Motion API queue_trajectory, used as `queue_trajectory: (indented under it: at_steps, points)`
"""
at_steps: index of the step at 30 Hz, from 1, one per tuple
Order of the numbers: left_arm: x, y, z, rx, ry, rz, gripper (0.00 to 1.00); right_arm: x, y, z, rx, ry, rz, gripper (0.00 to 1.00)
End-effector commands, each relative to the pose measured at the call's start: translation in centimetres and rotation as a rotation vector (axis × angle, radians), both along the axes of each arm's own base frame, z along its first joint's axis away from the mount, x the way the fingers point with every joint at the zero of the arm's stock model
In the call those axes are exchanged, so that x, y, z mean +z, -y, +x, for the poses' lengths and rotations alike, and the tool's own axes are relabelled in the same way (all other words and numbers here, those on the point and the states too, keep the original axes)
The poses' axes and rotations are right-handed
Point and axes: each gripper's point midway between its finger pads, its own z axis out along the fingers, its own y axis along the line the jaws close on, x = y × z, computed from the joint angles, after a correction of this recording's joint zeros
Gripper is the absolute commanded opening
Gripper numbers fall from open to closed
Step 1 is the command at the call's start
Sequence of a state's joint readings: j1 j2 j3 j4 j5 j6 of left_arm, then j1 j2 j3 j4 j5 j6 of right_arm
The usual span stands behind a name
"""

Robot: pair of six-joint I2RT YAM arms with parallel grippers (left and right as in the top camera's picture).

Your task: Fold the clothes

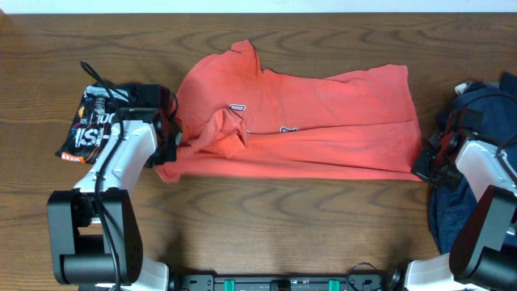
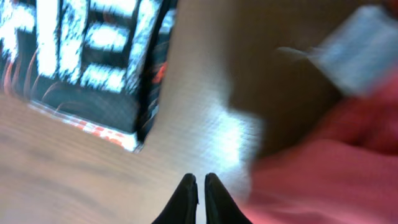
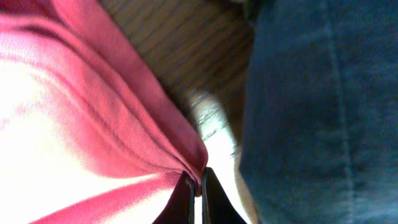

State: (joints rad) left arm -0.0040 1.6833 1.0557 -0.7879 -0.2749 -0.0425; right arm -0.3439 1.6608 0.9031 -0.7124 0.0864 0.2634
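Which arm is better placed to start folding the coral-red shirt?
Right, probably: the right gripper grips a corner of the coral-red shirt, ready to carry it over; the left gripper is barely open, empty, beside it.

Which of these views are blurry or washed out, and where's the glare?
Left wrist view: heavy blur smears the black printed shirt and coral shirt, with glare on the table. Right wrist view: navy cloth is crisp, but the coral shirt blows out near white at left. Overhead view: sharp, evenly lit.
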Motion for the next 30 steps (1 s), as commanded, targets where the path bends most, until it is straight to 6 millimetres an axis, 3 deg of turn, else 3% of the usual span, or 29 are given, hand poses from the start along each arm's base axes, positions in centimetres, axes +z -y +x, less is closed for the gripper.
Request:
queue_trajectory:
  at_steps: [1,6,11,13,16,21,30]
  points:
    - [1.4,-1.4,-1.1,-0.012,-0.046,0.079,0.09,0.4,1.1,0.3,-0.025,0.005,-0.04,0.01]
    - [1.3,-0.9,-1.1,-0.014,-0.05,0.05,0.09,0.4,1.1,0.3,-0.025,0.004,-0.04,0.01]
    - [0.6,5.2,-3.0,-0.025,-0.108,-0.314,0.11,0.4,1.1,0.3,-0.025,0.005,-0.04,0.01]
    - [0.7,7.0,-3.7,-0.022,-0.135,-0.42,0.16,0.4,1.1,0.3,-0.025,0.008,-0.041,0.01]
    - [0.7,7.3,-4.8,-0.012,-0.178,-0.437,0.25,0.4,1.1,0.3,-0.025,0.007,-0.041,0.01]
    - [0.2,7.5,-5.6,-0.001,-0.201,-0.448,0.33,0.4,1.1,0.3,-0.025,0.005,-0.04,0.01]
    - [-0.2,7.4,-7.2,0.052,-0.252,-0.445,0.34,0.4,1.1,0.3,-0.025,0.005,-0.04,0.01]
